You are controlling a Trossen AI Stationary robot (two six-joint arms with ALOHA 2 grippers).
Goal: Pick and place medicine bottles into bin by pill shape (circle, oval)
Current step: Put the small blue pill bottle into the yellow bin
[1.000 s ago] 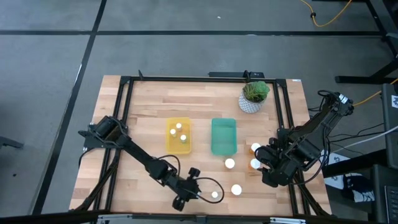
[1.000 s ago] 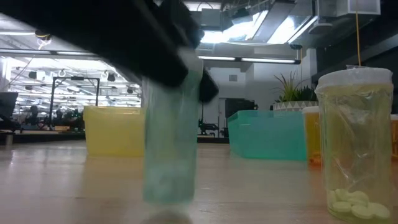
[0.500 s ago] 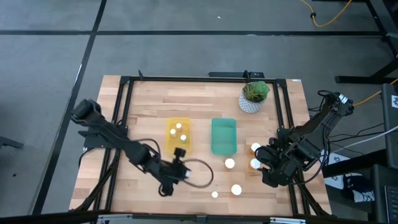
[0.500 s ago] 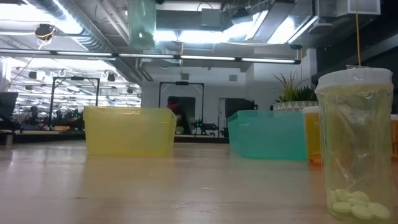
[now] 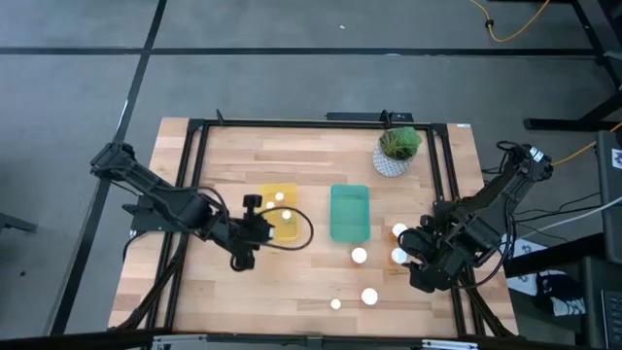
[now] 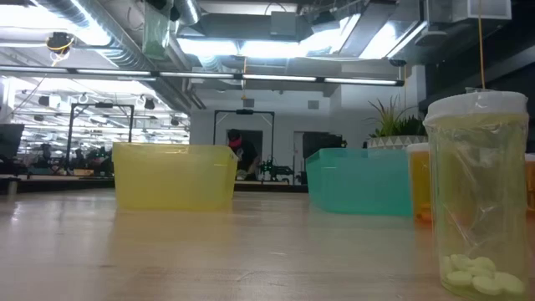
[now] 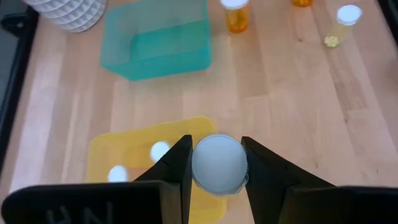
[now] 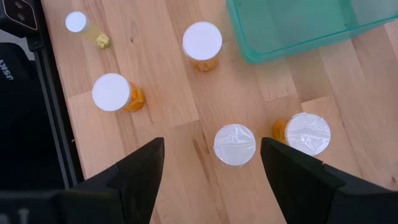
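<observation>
My left gripper (image 5: 262,226) hangs over the yellow bin (image 5: 284,226), shut on a clear medicine bottle with a white cap (image 7: 217,163). The bottle's body (image 6: 159,25) shows high above the table. Three white-capped bottles (image 7: 160,150) stand in the yellow bin (image 7: 124,158). The green bin (image 5: 350,214) lies to its right. My right gripper (image 5: 420,264) hovers open at the right, over several bottles (image 8: 234,144), touching none. Those bottles stand on their bases on the table. My left gripper pinches the bottle between its two fingers, at the bottle's upper end by the white cap's rim (image 7: 195,165). The fingers slant down from the table's left side. The bottle is lifted clear, over the yellow bin.
A white pot with a green plant (image 5: 397,151) stands at the far right. Loose bottles (image 5: 359,256) stand near the front edge (image 5: 369,297) and right of the green bin. A large clear bottle of pale pills (image 6: 478,201) stands close to the low camera. A black frame rims the table.
My left gripper has risen from the table near the front edge, carrying the bottle up clear of the wood. It has swung toward the far left and now hangs over the yellow bin. My right gripper has kept still.
</observation>
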